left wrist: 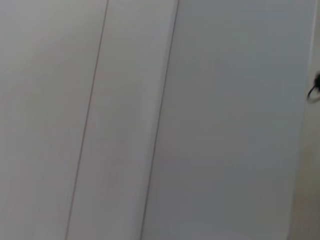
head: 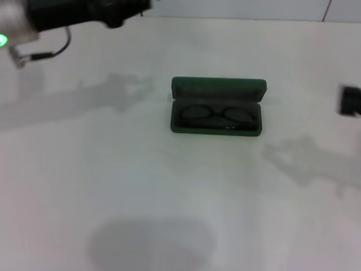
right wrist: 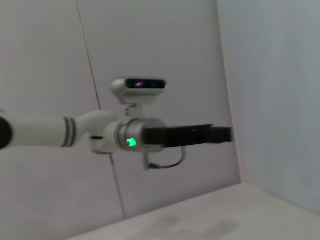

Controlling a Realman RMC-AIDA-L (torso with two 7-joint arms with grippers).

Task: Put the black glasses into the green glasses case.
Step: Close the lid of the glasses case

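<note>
Green glasses case [head: 217,107] sits open on the white surface [head: 169,186], a little right of centre and toward the far side. Lid tipped back on the far edge, tray facing up. Black glasses [head: 217,115] lie inside the tray, lenses side by side, frame within the case walls on all sides.

My left hand [head: 121,11] is raised at the far left corner, well apart from the case; I cannot tell from here whether it is clenched or released. From my right wrist view the same left hand [right wrist: 220,135] reaches out level above the surface, green light on its wrist.

My right hand [head: 351,101] shows only as a dark block at the right edge, well apart from the case; grip state cannot be told.

Bare surface lies on all sides of the case, widest on the near side.
</note>
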